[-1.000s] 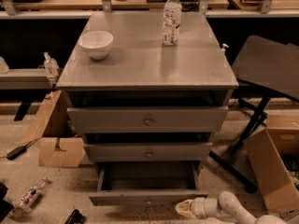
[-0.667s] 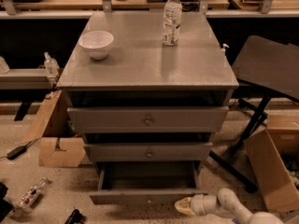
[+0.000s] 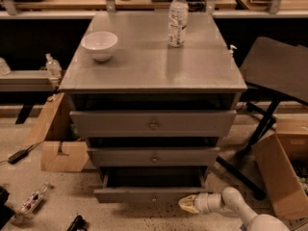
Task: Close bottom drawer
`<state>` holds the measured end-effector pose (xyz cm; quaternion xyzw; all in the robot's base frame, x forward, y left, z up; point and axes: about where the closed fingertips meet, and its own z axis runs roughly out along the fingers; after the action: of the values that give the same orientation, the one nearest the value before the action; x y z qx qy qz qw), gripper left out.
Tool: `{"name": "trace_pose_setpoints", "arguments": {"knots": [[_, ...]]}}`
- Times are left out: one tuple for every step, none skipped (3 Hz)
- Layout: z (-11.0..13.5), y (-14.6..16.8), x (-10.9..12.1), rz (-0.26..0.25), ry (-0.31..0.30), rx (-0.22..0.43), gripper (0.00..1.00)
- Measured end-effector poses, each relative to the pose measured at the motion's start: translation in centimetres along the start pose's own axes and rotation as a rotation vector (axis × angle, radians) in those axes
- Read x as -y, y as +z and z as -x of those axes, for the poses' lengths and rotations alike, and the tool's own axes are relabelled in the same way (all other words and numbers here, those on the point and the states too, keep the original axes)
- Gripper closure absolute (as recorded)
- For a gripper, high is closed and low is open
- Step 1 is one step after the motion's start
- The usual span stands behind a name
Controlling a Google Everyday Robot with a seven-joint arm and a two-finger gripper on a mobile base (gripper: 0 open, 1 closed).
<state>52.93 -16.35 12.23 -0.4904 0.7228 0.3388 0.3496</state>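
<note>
Clearly the bottom drawer (image 3: 144,195) stands pulled out, not yet closed; my tool (image 3: 189,204) sits by its front's right end, and it's clenched.

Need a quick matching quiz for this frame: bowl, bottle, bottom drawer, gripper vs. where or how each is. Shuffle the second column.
Column 1
1. white bowl
2. plastic bottle
3. bottom drawer
4. gripper

Column 2
A. pulled out, standing open
B. upright, back right of the cabinet top
C. low down, beside the right end of the open drawer's front
D. left side of the cabinet top

Pairs: 1-D, 2-B, 3-A, 4-C
</note>
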Motion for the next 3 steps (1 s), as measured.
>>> {"name": "trace_pose_setpoints", "arguments": {"knots": [[0.0, -0.1, -0.1, 0.0, 0.0, 0.0, 1.0], [1.0, 0.0, 2.0, -0.019, -0.015, 0.007, 1.0], [1.0, -0.1, 2.0, -0.019, -0.015, 0.007, 1.0]]}}
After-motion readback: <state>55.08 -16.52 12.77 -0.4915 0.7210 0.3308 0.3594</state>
